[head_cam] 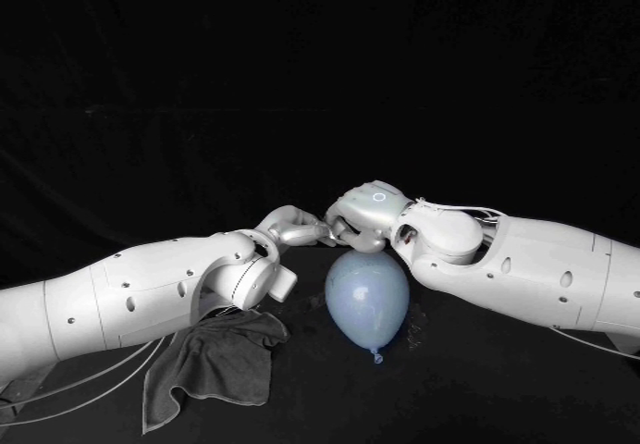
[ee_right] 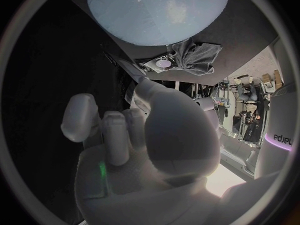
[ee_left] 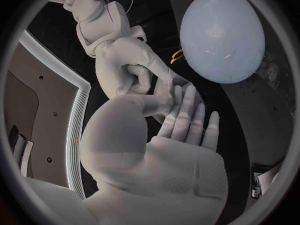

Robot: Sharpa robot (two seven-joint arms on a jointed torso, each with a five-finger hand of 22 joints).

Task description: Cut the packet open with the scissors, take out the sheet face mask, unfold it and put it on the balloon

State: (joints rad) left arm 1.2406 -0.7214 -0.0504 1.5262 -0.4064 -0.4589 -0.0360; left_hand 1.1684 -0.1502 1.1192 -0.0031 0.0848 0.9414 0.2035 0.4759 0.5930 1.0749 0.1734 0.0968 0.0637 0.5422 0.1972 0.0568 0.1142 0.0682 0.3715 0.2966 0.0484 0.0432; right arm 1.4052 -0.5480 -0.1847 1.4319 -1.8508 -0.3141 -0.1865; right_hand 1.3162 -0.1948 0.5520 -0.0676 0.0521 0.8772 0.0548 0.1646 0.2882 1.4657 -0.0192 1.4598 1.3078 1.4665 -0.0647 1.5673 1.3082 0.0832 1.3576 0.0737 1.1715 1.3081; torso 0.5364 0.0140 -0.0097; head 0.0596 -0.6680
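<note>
One black table (head_cam: pixel 507 388), pale balloon (head_cam: pixel 367 296), grey cloth (head_cam: pixel 220 356) beside

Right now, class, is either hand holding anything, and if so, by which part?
It cannot be told: the left hand and right hand meet close together by the balloon, and nothing between their fingers shows plainly.

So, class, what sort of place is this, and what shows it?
Probably a robotics lab: a robot's left hand and right hand over a black table, by a blue balloon.
</note>
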